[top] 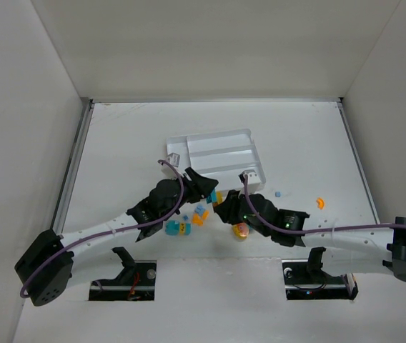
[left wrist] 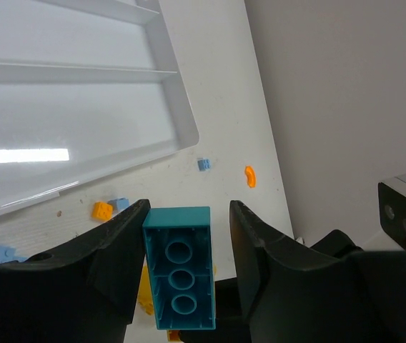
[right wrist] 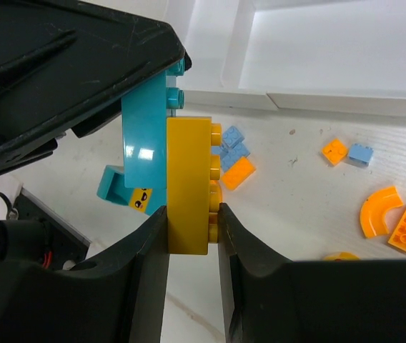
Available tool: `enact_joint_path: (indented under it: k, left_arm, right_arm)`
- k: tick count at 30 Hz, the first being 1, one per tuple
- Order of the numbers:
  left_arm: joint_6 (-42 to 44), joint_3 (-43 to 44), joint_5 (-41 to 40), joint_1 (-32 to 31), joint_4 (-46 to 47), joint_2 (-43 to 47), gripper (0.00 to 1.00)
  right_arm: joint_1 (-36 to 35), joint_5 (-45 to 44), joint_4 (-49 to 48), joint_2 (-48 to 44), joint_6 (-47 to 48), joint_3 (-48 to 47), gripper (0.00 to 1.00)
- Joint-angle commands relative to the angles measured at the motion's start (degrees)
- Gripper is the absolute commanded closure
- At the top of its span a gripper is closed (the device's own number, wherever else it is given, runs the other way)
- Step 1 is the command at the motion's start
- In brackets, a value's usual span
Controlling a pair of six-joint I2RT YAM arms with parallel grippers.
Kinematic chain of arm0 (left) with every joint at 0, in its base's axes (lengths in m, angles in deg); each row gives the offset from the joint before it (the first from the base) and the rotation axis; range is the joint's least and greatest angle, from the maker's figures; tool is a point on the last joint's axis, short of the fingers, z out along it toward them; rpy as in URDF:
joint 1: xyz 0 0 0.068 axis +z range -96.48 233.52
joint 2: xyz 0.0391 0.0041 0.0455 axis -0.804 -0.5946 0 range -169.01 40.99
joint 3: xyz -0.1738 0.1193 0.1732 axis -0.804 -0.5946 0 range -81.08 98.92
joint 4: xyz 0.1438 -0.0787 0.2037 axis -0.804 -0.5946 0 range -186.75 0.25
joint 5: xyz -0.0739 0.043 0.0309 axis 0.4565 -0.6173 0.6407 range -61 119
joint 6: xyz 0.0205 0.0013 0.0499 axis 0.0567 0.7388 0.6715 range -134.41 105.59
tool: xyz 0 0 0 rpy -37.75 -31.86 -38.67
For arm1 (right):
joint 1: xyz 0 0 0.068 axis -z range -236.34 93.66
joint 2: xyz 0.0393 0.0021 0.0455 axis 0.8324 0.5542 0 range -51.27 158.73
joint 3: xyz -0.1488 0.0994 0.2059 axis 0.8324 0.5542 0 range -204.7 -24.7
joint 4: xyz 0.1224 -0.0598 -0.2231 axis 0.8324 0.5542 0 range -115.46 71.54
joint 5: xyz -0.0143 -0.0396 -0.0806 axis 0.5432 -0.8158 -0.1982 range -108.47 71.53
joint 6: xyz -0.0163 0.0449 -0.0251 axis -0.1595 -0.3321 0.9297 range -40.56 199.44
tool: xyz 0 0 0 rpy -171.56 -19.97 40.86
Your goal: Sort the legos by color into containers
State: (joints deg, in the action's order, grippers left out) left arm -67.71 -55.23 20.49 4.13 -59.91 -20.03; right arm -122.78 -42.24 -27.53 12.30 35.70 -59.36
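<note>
Where the arms meet, an orange curved piece (left wrist: pixel 250 176) and a light-blue brick (left wrist: pixel 204 164) lie loose on the white table (top: pixel 117 143), white walls (top: pixel 31 71) around. Just beyond, the tray (left wrist: pixel 181 118) shows bare white compartments. The right gripper (right wrist: pixel 192 214) clenches the yellow brick (right wrist: pixel 189 171), which is joined to the teal brick (left wrist: pixel 180 271). The left gripper (left wrist: pixel 189 211) brackets the teal one, gap at one finger.

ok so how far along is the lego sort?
Nothing sorted yet: the tray compartments in view look empty. In hand: the right gripper is clamped on a yellow brick that sits flush against a teal brick, which lies between the open jaws of the left gripper. Left: everything, including the orange curved piece and light blue brick loose on the table.
</note>
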Motion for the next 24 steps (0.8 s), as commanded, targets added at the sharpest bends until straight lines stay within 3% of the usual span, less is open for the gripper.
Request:
enact_joint_path:
  k: [1,4,13,24]
  left_arm:
    - [-0.67,-0.36,2.00,0.21,3.20,-0.16,0.54]
    - [-0.93,-0.53,1.83,0.30,3.55,-0.42,0.56]
    - [-0.76,-0.71,2.80,1.44,3.12,-0.42,0.83]
    - [2.67,-4.75,11.24,8.73,-3.30,7.57,0.88]
  right_arm:
    - [0.47,-0.14,-4.61,-0.82,-0.37,0.20,0.78]
    - [0.65,-0.05,-5.40,-0.73,-0.46,0.29,0.78]
    - [1.88,-0.58,-6.02,-1.87,-0.46,1.08,0.78]
    - [7.58,-0.92,-3.56,-3.37,1.91,1.08,0.78]
